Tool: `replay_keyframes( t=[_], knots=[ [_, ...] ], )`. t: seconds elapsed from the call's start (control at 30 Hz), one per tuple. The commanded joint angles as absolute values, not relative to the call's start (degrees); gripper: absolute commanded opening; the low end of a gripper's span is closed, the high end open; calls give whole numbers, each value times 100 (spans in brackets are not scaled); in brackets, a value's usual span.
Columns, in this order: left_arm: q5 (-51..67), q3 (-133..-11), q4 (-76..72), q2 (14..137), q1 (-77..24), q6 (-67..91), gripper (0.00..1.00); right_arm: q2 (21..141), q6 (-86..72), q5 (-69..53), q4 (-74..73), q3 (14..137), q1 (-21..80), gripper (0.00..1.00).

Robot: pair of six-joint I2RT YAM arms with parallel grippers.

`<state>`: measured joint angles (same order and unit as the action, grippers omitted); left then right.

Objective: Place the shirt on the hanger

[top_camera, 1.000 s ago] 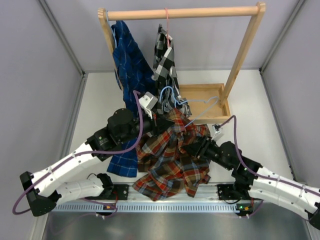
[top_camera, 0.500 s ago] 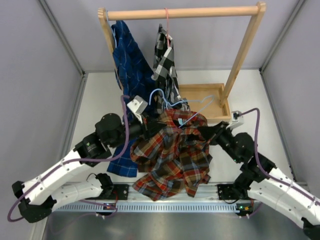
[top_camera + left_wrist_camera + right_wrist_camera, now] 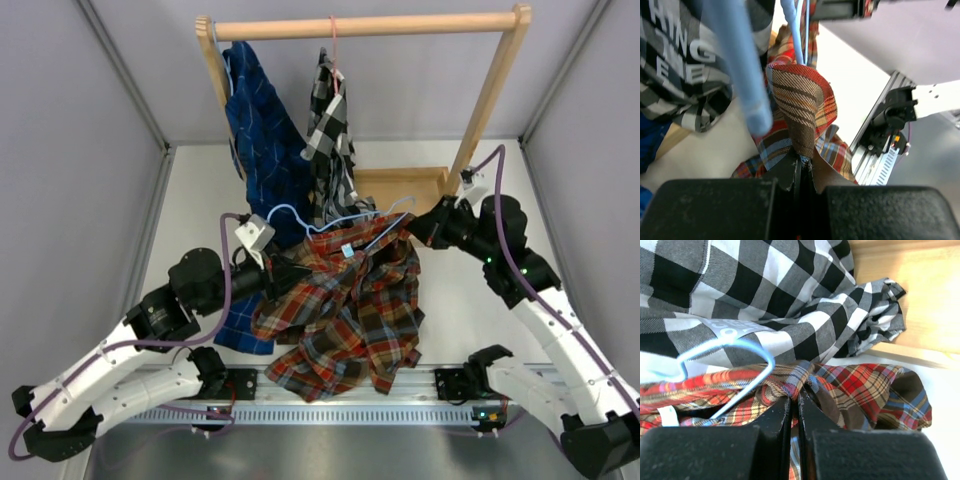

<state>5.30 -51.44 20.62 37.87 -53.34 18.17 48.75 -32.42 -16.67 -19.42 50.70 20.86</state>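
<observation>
The red-orange plaid shirt (image 3: 345, 310) hangs stretched between my two grippers above the table, its light blue neck label (image 3: 347, 250) facing up. The light blue wire hanger (image 3: 330, 218) lies along its top edge, hook to the left. My left gripper (image 3: 283, 275) is shut on the shirt's left shoulder fabric (image 3: 800, 115), with the hanger wire (image 3: 742, 65) right beside it. My right gripper (image 3: 418, 228) is shut on the shirt's right shoulder (image 3: 795, 385), and the hanger wire (image 3: 740, 375) passes into the fabric there.
A wooden rack (image 3: 365, 25) stands at the back with a dark blue plaid shirt (image 3: 262, 130) and a black-and-white checked shirt (image 3: 330, 130) on a pink-red hanger (image 3: 334, 50). A wooden tray (image 3: 405, 185) sits at the rack's foot. Grey walls close both sides.
Both grippers have pulled apart, the left one moving left, the right one lifting and moving right and back. The shirt's top edge is now spread wide along the hanger.
</observation>
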Motion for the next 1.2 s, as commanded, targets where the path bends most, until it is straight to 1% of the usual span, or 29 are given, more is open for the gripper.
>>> replay_keyframes(
  t=[0.0,0.2,0.3,0.43,0.5,0.6,0.73,0.8,0.87,1.0,1.17],
  knots=[
    [545,-5449,2811,3630,-5353,1626,0,5306,-2708,-1652,-2381,5799,1679,0],
    [536,-5634,3304,3911,-5353,1328,0,6089,-2383,-1688,-3040,6905,1538,0],
    [492,-5730,3419,4122,-5353,1213,0,6257,-2154,-1530,-3566,7381,1547,0],
    [869,-5976,3603,4455,-5361,854,0,6275,-1882,-810,-4085,7874,1556,0],
    [1141,-6117,3656,4693,-5414,721,0,6563,-1601,-590,-4576,8381,1556,0],
    [1459,-6249,3691,4956,-5616,519,0,6880,-1372,-160,-4956,8822,1564,0],
    [1319,-6372,3691,5185,-5906,405,0,7136,-1231,-36,-5062,9009,1564,0],
    [1038,-6372,3709,5229,-6064,378,0,7285,-1152,349,-5071,9088,1547,0],
    [723,-6355,3726,5195,-6091,369,0,7435,-1108,413,-5115,9166,1398,0],
    [160,-6249,3709,4993,-6091,431,0,7594,-1291,282,-4993,9202,1020,0],
    [123,-6161,3718,5009,-6091,361,0,7375,-1476,-97,-4475,9176,958,0]
  ],
)
